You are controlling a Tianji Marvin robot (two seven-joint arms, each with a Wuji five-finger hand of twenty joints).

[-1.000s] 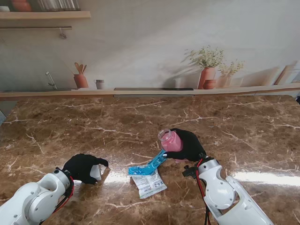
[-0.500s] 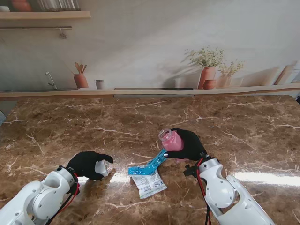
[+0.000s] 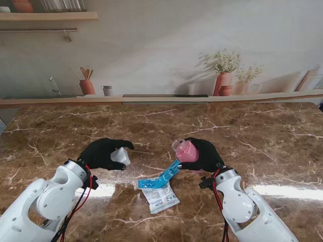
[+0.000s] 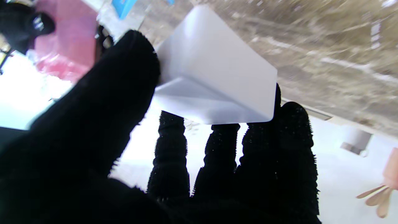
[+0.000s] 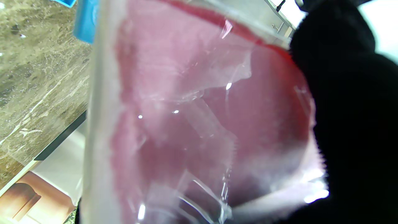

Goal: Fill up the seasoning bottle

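Left hand [image 3: 103, 153] now farther up frame vs 1 s ago, moved toward centre, fingers clamped on white cup [image 3: 120, 157]. Right hand [image 3: 204, 155] unchanged, wrapped round pink seasoning bottle [image 3: 184, 150], tilted, frame centre-right. Blue packet [image 3: 159, 179] + white sachet [image 3: 160, 197] on marble table [image 3: 252, 136] just below.

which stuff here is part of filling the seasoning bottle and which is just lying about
In the job:
- clear bottle with pink contents, held tilted in the right robot hand
- white plastic cup, held in the left robot hand

Lying about:
- blue packet
- white printed packet
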